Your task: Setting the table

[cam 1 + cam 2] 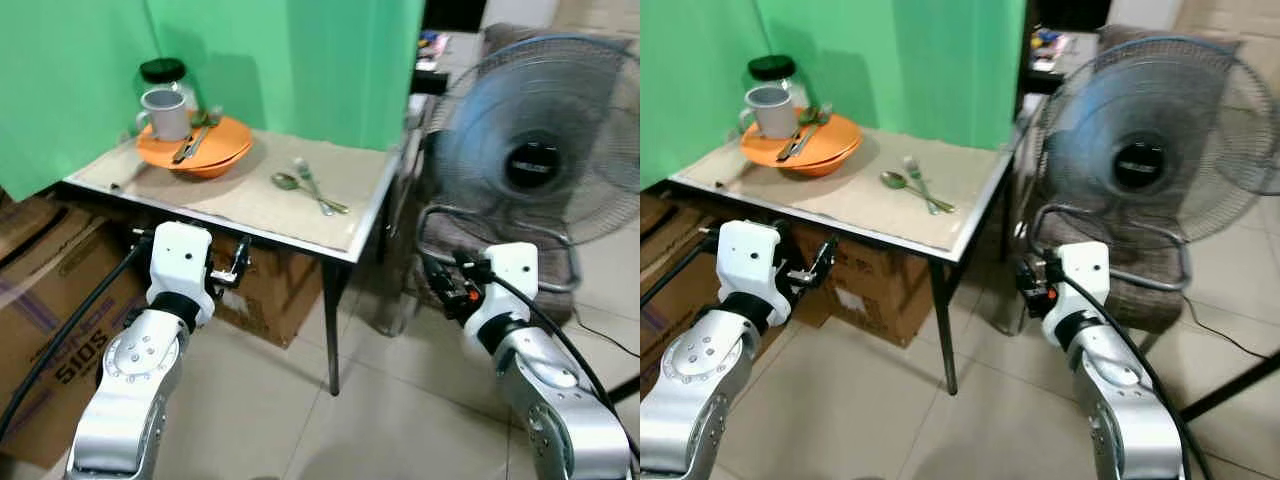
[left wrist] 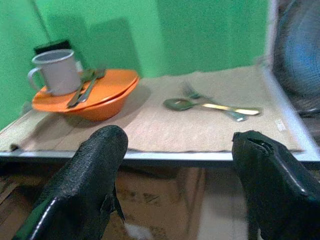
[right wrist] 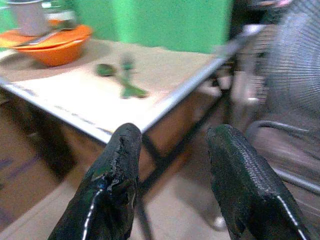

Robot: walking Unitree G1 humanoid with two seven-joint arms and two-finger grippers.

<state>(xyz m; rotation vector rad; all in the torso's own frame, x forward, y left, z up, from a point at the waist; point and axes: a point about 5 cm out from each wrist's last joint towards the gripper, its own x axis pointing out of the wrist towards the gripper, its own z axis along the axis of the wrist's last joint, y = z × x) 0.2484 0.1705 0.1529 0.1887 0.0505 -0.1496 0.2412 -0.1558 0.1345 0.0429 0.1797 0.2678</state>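
A small table (image 1: 370,215) covered by a beige mat (image 1: 260,195) stands against a green backdrop (image 1: 250,60). On the mat a spoon (image 1: 300,186) and fork (image 1: 312,182) lie crossed, one over the other, long axes running from the table's far side toward its near right corner, bowl and tines at the far end. At the far left sits an orange bowl (image 1: 215,160) under an orange plate (image 1: 225,135) (a grey mug (image 1: 165,113) and more cutlery (image 1: 192,142) rest on top), with a dark-lidded jar (image 1: 163,72) behind.

The left gripper (image 2: 177,165) is held low in front of the table's near edge, fingers (image 2: 95,165) wide apart, empty. The right gripper (image 3: 172,165) is held off the table's right corner, beside a fan (image 1: 540,150), fingers (image 3: 122,160) apart, empty. Boxes (image 1: 60,300) sit under the table.
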